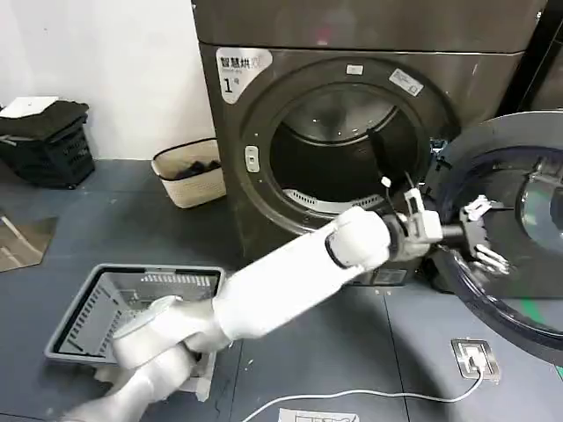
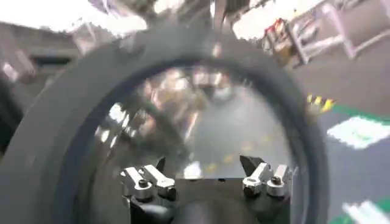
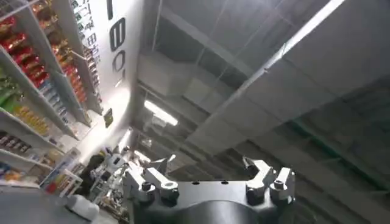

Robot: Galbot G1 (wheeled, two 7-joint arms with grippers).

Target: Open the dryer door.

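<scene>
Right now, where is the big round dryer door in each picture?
Head view: the dryer door hangs swung open at the right edge, by the left hand.
Left wrist view: its dark ring and glass face the camera.
Right wrist view: not in it.
Shared landmark: the left hand.

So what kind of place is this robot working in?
Probably a laundry area inside a shop or demo hall. The numbered front-loading dryer has its dryer door swung open by the left gripper, a laundry basket sits on the floor, and the right wrist view shows stocked store shelves.
</scene>
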